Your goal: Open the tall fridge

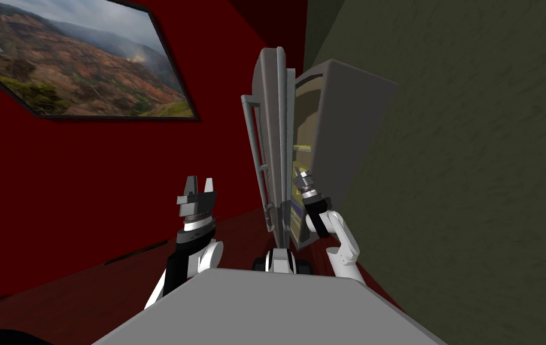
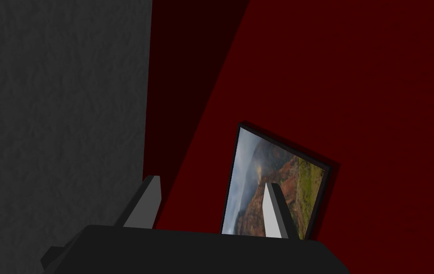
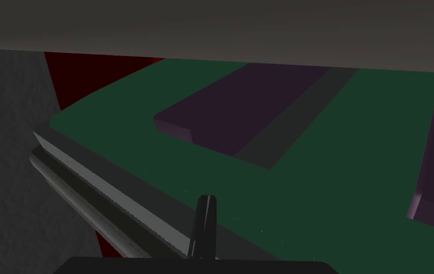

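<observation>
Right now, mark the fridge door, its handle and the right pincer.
fridge door (image 1: 276,120), head view, narrow edge of the open door.
door handle (image 1: 254,159), head view, middle of the long bar.
right pincer (image 1: 297,173), head view, at its fingertips, past the door's edge.

The fridge door (image 1: 272,138) stands ajar, edge-on, with only a narrow gap between it and the fridge body (image 1: 349,132); the right gripper (image 1: 302,175) sits in that gap. A dark wall (image 1: 475,179) crowds the fridge's right side. Left of the door, beyond its handle (image 1: 257,150), open room reaches to the red wall (image 1: 86,197), where the left gripper (image 1: 200,182) hangs.
</observation>
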You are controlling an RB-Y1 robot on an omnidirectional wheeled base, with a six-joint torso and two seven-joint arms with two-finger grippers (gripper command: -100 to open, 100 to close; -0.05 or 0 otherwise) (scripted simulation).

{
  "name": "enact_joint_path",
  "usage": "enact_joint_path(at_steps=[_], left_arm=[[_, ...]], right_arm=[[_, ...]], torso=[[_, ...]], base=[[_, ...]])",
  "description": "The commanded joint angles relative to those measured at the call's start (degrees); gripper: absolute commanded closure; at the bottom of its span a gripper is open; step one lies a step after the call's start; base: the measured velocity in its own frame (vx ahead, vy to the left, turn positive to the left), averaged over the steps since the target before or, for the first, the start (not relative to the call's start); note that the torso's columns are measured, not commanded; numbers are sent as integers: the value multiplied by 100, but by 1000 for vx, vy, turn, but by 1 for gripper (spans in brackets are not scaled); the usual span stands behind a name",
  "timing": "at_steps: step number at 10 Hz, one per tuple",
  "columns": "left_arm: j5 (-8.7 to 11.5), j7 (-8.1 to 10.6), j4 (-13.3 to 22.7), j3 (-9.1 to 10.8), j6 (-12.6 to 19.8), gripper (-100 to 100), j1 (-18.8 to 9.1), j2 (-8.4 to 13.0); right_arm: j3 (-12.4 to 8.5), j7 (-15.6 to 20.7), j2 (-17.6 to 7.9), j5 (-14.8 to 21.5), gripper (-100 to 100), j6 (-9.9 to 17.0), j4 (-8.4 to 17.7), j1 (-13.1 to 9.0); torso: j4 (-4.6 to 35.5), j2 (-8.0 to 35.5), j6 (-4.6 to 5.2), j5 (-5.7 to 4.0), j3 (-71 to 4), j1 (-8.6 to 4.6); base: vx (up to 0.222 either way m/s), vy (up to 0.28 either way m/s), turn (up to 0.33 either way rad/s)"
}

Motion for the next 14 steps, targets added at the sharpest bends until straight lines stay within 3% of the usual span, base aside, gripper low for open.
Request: enact_joint_path(at_steps=[1, 2, 3, 4, 10, 14], left_arm=[[0, 0, 0, 0, 0, 0, 0, 0], [0, 0, 0, 0, 0, 0, 0, 0], [0, 0, 0, 0, 0, 0, -1, 0], [0, 0, 1, 0, 1, 0, -1, 1], [0, 0, 0, 0, 0, 0, -1, 0], [0, 0, 0, -1, 0, 0, -1, -1]], right_arm=[[-27, 140, 126, -54, 100, -304, 63, 126], [-39, 195, 163, -81, 100, -431, 79, 211], [-32, 158, 146, -62, 100, -340, 83, 145], [-38, 172, -88, -69, -100, -364, 85, 156], [-113, 195, -879, -125, -100, -353, 60, 201], [-250, 264, -994, -214, -100, -336, -16, 284]], torso=[[-1, 20, 9, -9, 13, -25], [10, 61, 25, -20, 42, -52], [19, 92, 30, -25, 64, -65], [21, 96, 30, -25, 67, -68], [13, 73, 30, -20, 52, -50], [14, 75, 30, -16, 53, -40]], base=[[25, 32, -2], [-1, 26, -22], [0, 13, -6], [3, 17, -6], [1, 64, -26], [8, 197, -75]])
